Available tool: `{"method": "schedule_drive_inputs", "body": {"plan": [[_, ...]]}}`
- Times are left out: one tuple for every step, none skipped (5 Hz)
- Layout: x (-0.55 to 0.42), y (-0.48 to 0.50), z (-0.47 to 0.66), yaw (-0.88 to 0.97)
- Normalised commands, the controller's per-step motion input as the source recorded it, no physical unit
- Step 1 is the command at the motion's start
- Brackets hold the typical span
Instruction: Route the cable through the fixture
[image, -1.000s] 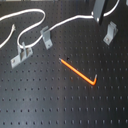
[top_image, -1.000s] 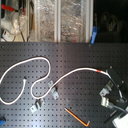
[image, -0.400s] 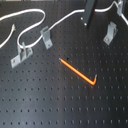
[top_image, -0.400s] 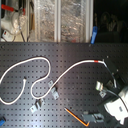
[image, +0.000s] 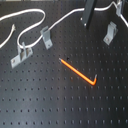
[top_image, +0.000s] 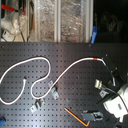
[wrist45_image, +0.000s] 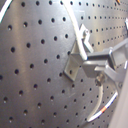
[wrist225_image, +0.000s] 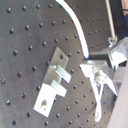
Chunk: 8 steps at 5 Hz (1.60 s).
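Note:
The white cable (top_image: 65, 75) lies in loops on the black pegboard, and its red band (top_image: 96, 59) sits near the gripper end. My gripper (top_image: 114, 79) is shut on the cable partway along, next to the nearest grey bracket (top_image: 101, 86). In the first exterior view the gripper's fingers hang at the top right, above the right bracket. In both wrist views the cable (wrist225_image: 75, 20) (wrist45_image: 75, 25) curves past the bracket (wrist225_image: 52, 85) (wrist45_image: 74, 61) into the fingertips (wrist225_image: 97, 70).
A thin orange rod with a bent end (image: 77, 71) lies mid-board; it also shows in the second exterior view (top_image: 75, 115). Two more brackets (top_image: 55, 92) (top_image: 36, 106) stand by the cable's loop. Shelves with clutter (top_image: 60, 20) sit behind the board.
My gripper has moved toward the first exterior view's left, carrying the cable. The red band has risen in the second exterior view. The brackets and the orange rod have not moved.

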Motion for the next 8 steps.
{"method": "schedule_drive_inputs", "body": {"plan": [[-0.385,0.12,0.0,-0.41],[-0.35,0.188,-0.03,-0.18],[-0.375,0.13,0.0,-0.08],[-0.237,0.057,0.04,-0.09],[-0.106,0.017,0.32,-0.12],[-0.012,-0.012,0.1,0.0],[-0.21,-0.054,0.31,-0.06],[-0.263,-0.1,0.23,-0.08]]}}
